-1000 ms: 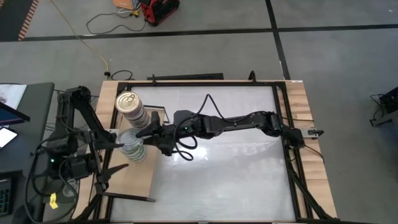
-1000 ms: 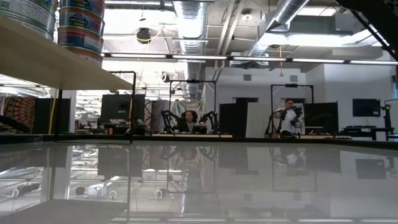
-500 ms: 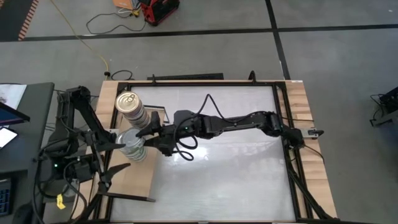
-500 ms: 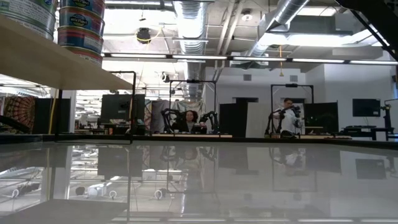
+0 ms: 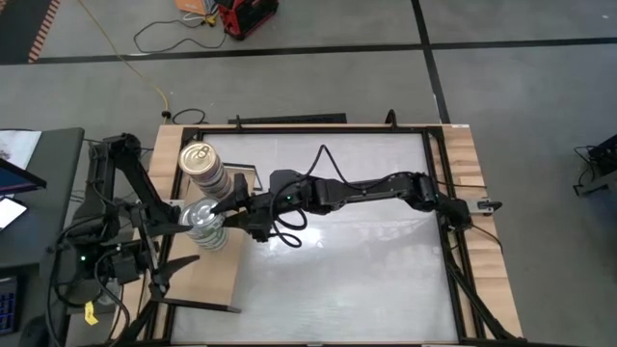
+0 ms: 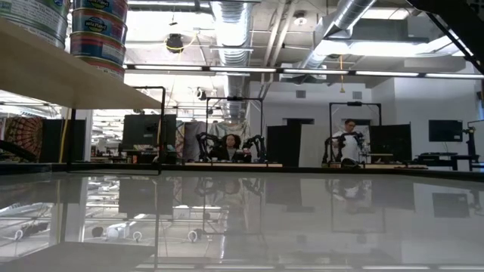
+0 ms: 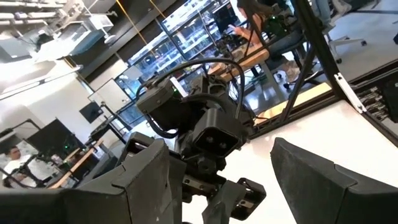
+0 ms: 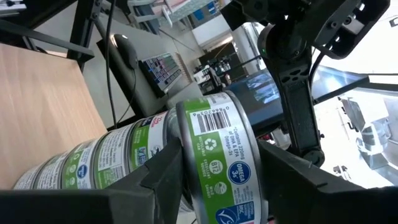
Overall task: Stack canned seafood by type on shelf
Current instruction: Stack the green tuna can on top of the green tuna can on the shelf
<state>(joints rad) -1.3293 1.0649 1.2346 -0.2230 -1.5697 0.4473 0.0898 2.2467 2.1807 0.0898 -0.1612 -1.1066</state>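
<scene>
We work over the white bench (image 5: 347, 280), and at its left edge stands the shelf (image 5: 217, 275), a light wooden board in a thin black frame; there is one of each. Two arms are in play. The right gripper (image 5: 224, 214) reaches across the bench to the shelf, its jaws set around the green-labelled top tin (image 8: 217, 155) of the silver-topped stack (image 5: 204, 226), one finger on each side of the rim; whether they clamp it or have just let go we cannot tell. The left gripper (image 7: 214, 168) hovers just beside the shelf with its jaws spread wide and nothing between them, looking across at the other arm. To do this step well, we judge the tin should sit square and centred on the tin beneath before the jaws part, and the jaws should then open evenly and back straight out, so neither finger drags the top tin sideways or nudges the gold-topped stack (image 5: 204, 169) standing just beyond them. Counting: two stacks stand on the shelf, one gold-topped and one silver-topped; beside the jaws we make out at least four green tins, but the stacks' full counts are hidden from us.
</scene>
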